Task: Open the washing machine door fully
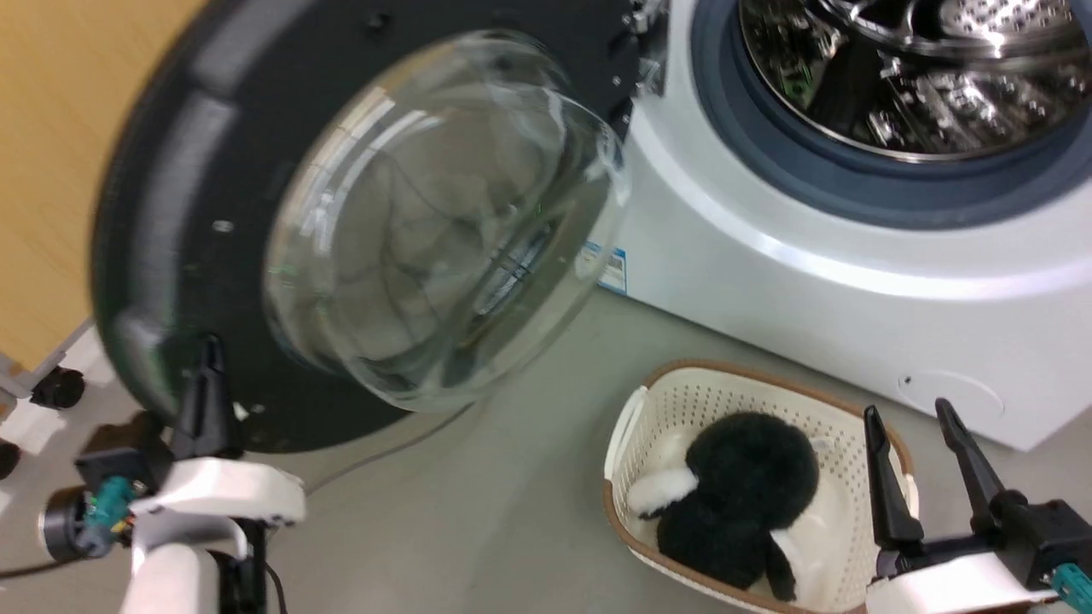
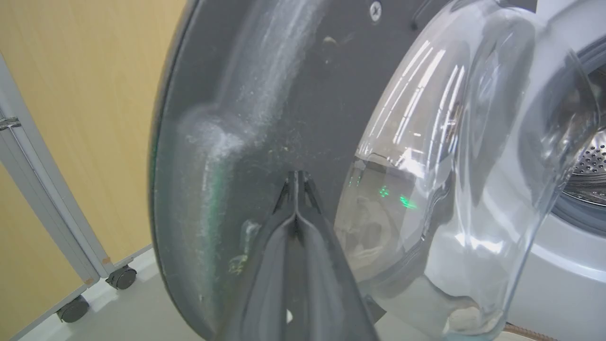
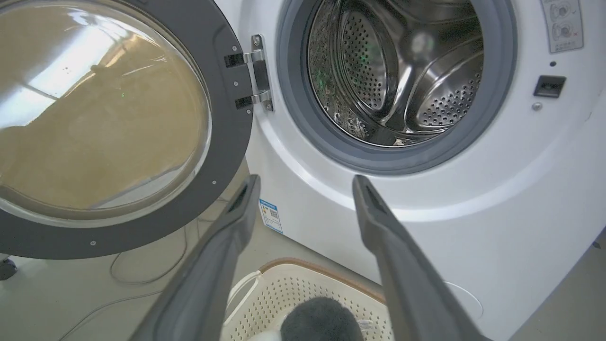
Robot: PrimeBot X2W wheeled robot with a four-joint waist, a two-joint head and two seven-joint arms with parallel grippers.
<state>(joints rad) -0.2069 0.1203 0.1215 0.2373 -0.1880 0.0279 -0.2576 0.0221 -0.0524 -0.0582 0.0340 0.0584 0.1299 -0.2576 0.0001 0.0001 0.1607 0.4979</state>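
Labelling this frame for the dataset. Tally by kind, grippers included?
Washing machine: 1
Door: 1
Basket: 1
Plush toy: 1
Grippers: 2, the left gripper and the right gripper
Total: 6
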